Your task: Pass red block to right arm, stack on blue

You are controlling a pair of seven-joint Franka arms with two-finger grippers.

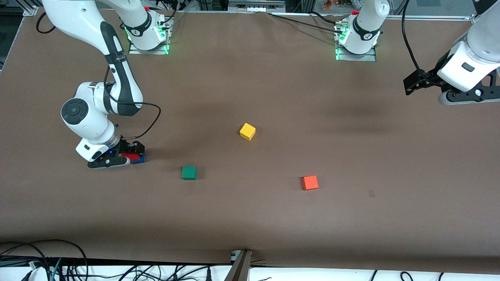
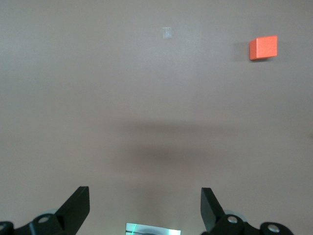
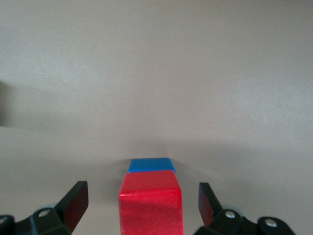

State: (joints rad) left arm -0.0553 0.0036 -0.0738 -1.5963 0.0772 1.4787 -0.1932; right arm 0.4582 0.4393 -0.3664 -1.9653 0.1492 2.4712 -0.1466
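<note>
The right end effector [image 1: 131, 157] is low at the right arm's end of the bench [image 1: 273, 97], fingers [image 3: 73, 203] spread wide and clear of the red block [image 3: 150, 200] on both sides. The red block sits between those fingers, stacked on the blue cube [image 3: 151, 165]. The left end effector [image 2: 145, 208] waits above the bench at the left arm's end, jaws fully apart and empty. An orange-red cube [image 2: 263, 47] lies on the bench well apart from it.
</note>
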